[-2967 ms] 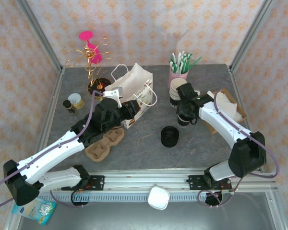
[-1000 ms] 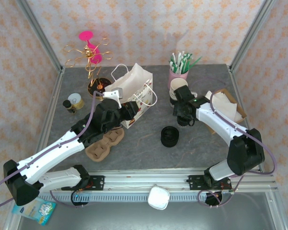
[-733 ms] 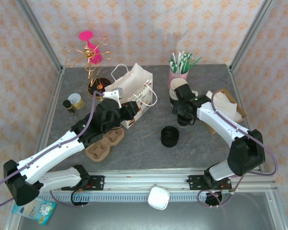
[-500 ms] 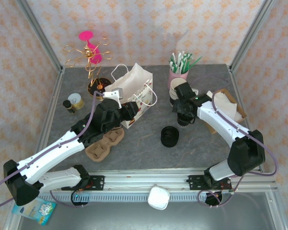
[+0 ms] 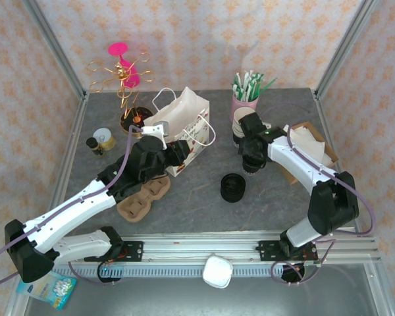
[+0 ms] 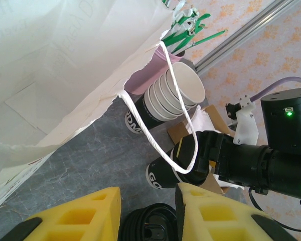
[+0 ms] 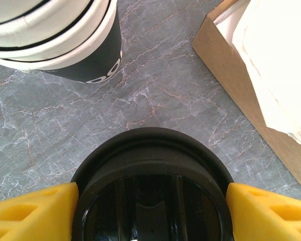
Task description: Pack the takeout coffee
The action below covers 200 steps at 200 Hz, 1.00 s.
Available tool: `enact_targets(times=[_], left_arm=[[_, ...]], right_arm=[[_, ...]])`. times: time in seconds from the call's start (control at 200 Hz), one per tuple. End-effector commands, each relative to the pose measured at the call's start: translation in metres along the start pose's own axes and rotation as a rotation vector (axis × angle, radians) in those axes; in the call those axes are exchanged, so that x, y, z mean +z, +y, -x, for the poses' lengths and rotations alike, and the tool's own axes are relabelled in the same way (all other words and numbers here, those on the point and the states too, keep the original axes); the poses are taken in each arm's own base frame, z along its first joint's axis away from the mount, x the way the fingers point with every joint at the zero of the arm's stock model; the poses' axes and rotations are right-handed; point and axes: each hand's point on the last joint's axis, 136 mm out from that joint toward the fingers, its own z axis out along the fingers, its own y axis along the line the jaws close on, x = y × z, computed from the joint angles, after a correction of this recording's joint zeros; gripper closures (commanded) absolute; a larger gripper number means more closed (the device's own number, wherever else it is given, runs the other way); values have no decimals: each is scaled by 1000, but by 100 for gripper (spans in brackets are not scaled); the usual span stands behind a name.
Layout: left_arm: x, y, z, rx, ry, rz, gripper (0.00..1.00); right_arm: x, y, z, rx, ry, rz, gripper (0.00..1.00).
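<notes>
While the right gripper point(image 7: 151, 195) hangs straight above the takeout coffee point(image 7: 150, 160), its jaws stand spread to either side of the round black lid. One yellow finger point(image 7: 35, 211) sits at each edge of the rim. They look to meet it, but I cannot tell whether they press on it. The cup stands upright on the grey counter point(image 7: 155, 95).

Just ahead of these jaws, toward the left of the wrist view, is the stack of lidless cups point(image 7: 60, 35). Ahead toward the right is a cardboard box point(image 7: 231, 75) with white paper in it.

The left gripper point(image 6: 146, 193) has its jaws parted a little, with nothing between them. The white paper bag point(image 6: 50, 65) is close ahead of them, its cord handle point(image 6: 183, 115) looping down in front. The pile of black lids point(image 6: 150, 226) lies on the counter below the gap.
</notes>
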Motion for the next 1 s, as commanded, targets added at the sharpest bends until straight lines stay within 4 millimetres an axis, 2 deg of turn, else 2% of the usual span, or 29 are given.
enact_targets(times=[0.0,0.24,0.39,0.525,0.611,0.871,0.996], left_arm=[[-7,-2,12,9,-36,7,67],[-7,-2,13,13,-38,10,67],[-5,-1,12,15,-34,15,67],[-4,-1,11,16,-31,15,67],[-4,-2,12,15,-31,15,67],[-5,-3,13,12,-33,11,67],[-5,-3,12,12,-31,10,67]], right_arm=[[12,-6,-9,-18,27,-29,26],[25,-14,-30,-36,80,-56,27],[39,-23,-50,-66,138,-95,27],[40,-25,-55,-75,154,-99,27],[30,-16,-47,-66,134,-50,25],[-9,0,-2,-13,3,28,17],[-17,-6,12,30,-48,10,15]])
